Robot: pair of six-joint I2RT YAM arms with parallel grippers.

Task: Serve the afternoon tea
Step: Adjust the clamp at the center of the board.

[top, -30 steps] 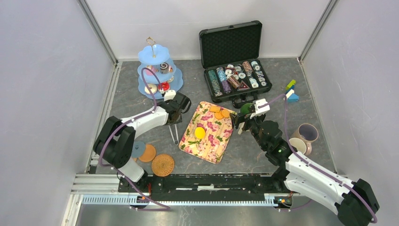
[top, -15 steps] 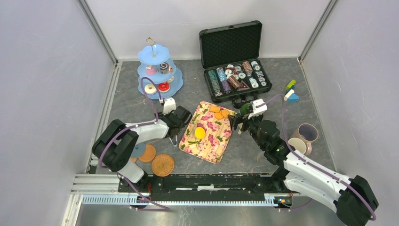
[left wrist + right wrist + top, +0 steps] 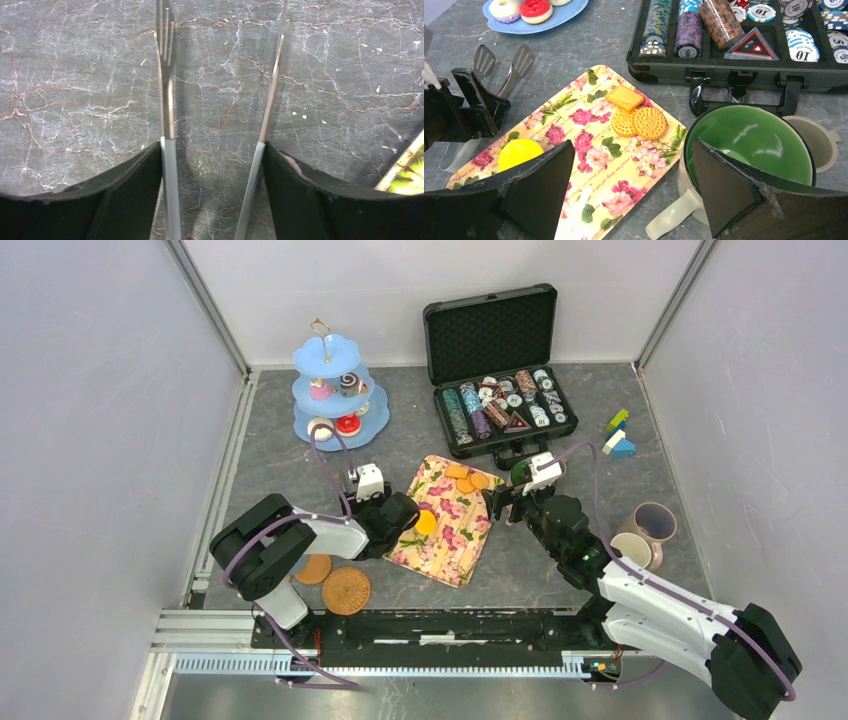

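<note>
1. Two round coasters (image 3: 347, 590) lie at about 7 o'clock from the tray. The smaller one is partly hidden by the left arm.
2. A blue three-tier stand (image 3: 340, 412) sits at 11 o'clock from the tray. It has donuts (image 3: 347, 424) on its lowest tier and a swirl cake (image 3: 348, 381) on the tier above.
3. The left gripper (image 3: 212, 145) hangs low over the table at the tray's 9 o'clock edge. Its fingers are spread, one on either side of metal tongs (image 3: 167, 115). Each tong arm runs just inside a finger, but I cannot tell whether the fingers press on them.
4. The flowered tray (image 3: 455, 540) holds three biscuits (image 3: 634, 120) at its 12 o'clock end and a yellow round piece (image 3: 519, 152) on its 9 o'clock side.
5. The right gripper (image 3: 633, 144) is at the tray's 2 o'clock corner with its fingers spread wide, pinching nothing. The green-lined mug (image 3: 749, 140) stands upright on the table just beside the tray, below the right-hand finger.
6. An open chip case (image 3: 500, 400) lies at 12 to 1 o'clock from the tray, with coloured blocks (image 3: 618, 435) at 3 o'clock from the case.
7. A lilac mug (image 3: 655, 520) and a pale mug (image 3: 632, 548) sit side by side at 3 o'clock, well apart from the tray.
</note>
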